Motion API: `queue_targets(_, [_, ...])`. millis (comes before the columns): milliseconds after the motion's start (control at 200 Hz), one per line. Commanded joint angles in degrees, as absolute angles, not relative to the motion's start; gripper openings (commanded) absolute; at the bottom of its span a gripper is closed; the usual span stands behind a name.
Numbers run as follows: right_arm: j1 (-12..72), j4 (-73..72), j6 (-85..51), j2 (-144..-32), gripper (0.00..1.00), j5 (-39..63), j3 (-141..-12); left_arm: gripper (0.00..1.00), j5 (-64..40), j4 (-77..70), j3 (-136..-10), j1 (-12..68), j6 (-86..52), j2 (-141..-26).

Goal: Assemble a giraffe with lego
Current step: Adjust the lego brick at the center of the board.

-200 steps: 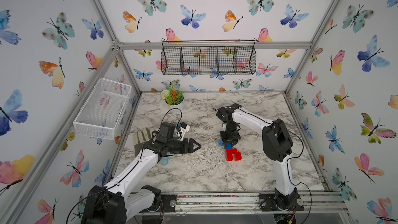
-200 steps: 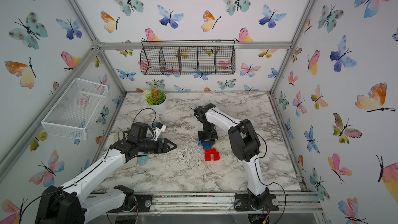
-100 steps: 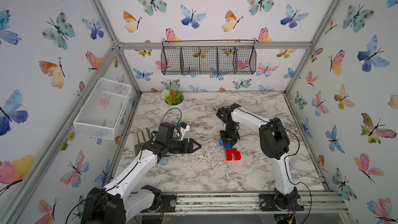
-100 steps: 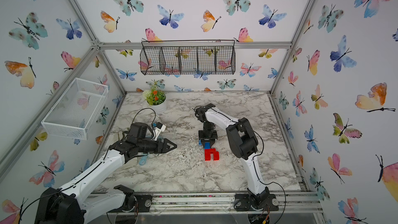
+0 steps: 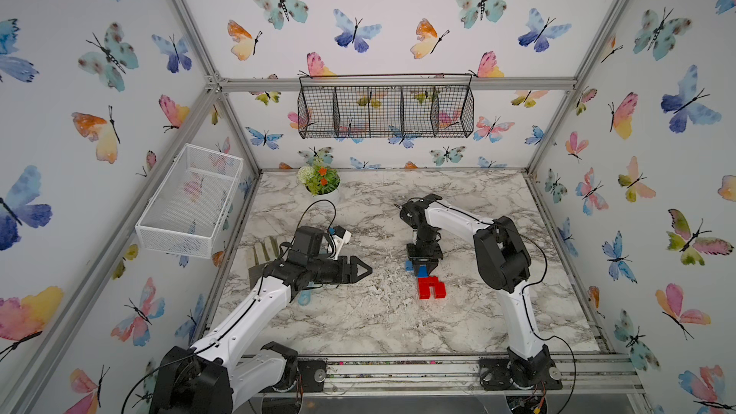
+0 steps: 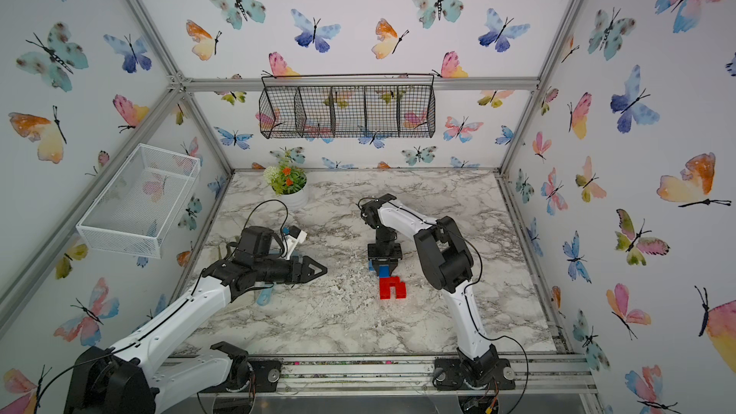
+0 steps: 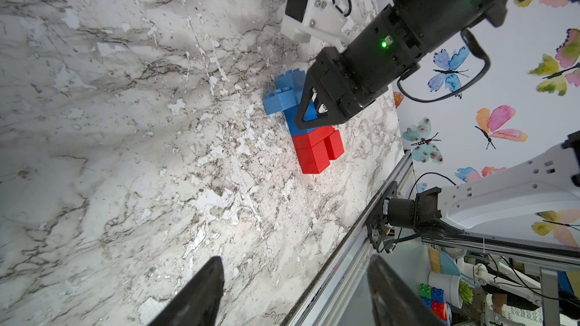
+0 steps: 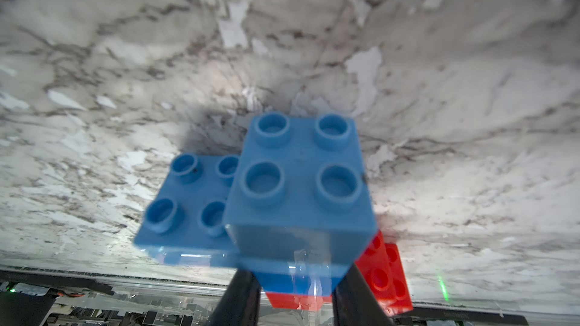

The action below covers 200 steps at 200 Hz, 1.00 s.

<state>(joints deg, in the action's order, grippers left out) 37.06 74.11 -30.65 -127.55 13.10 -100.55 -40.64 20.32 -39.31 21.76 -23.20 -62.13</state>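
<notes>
Right gripper (image 5: 423,268) points straight down — gripping giraffe (image 5: 429,287)

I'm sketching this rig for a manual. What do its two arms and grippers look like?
The left arm and right arm have white links between bulky black joints, with thin black cables along them. The left gripper and right gripper are black, with pointed triangular cut-out fingers. A white camera mount sits at the left wrist; green lights glow on the right.
</notes>
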Motion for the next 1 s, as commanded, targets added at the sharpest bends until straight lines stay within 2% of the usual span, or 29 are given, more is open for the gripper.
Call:
queue_targets(0, [36.8, 74.3, -30.9, -128.4, 0.43, 12.6, -101.0, 0.72, -41.9, 19.4, -38.7, 21.9, -22.8, -61.3])
queue_targets(160, [36.8, 73.8, -30.9, -127.9, 0.58, 12.7, -101.1, 0.72, -41.7, 19.4, -38.7, 22.0, -22.7, -61.4])
queue_targets(370, [36.8, 73.8, -30.8, -122.4, 0.69, 10.8, -101.7, 0.73, -41.2, 19.4, -38.9, 22.0, -22.5, -62.4])
queue_targets(556, [36.8, 69.5, -27.8, -112.8, 0.79, 4.5, -96.5, 0.77, -32.9, 17.4, -37.4, 21.9, -24.5, -61.0])
queue_targets(681, [36.8, 62.1, -24.0, -106.8, 0.86, -1.6, -88.8, 0.81, -25.6, 14.5, -35.7, 21.2, -26.2, -59.5])
queue_targets(726, [36.7, 57.8, -22.8, -104.2, 0.90, -3.0, -85.2, 0.87, -24.2, 13.5, -35.5, 20.3, -26.7, -59.8])
queue_targets(861, [36.4, 43.3, -19.5, -96.8, 1.00, -7.9, -75.2, 0.90, -15.5, 12.5, -37.5, 19.1, -24.1, -62.6])
queue_targets(996, [34.6, 27.6, -15.6, -91.0, 0.98, -15.4, -64.7, 0.95, -7.0, 3.9, -36.7, 18.2, -19.0, -65.4])
